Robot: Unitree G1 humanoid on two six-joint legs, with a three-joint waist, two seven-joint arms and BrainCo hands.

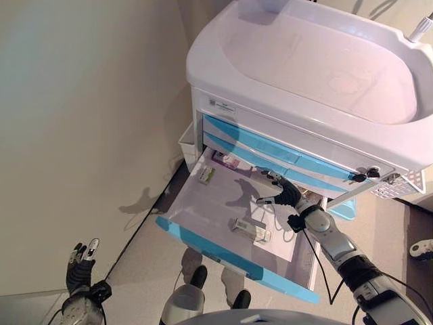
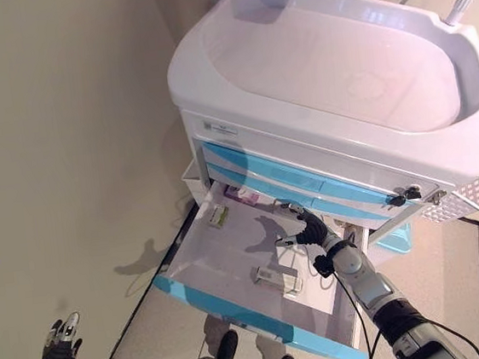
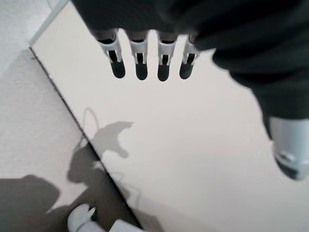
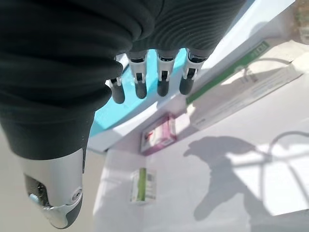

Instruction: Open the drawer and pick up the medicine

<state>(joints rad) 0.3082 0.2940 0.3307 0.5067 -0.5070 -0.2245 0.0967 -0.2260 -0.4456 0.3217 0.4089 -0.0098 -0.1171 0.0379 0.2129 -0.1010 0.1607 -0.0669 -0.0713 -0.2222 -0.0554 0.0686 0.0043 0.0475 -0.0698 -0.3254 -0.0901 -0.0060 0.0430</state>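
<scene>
The bottom drawer with a blue front stands pulled far out of the white cart. In it lie a pink box at the back, a green and white box beside it, and a flat white pack near the front. My right hand hovers over the back right of the drawer, open and empty. Its wrist view shows straight fingers above the pink box and the green box. My left hand hangs open at the lower left, away from the cart.
Two shut blue drawers sit above the open one. A white wire basket hangs on the cart's right side and a small bin on its left. A beige wall stands to the left.
</scene>
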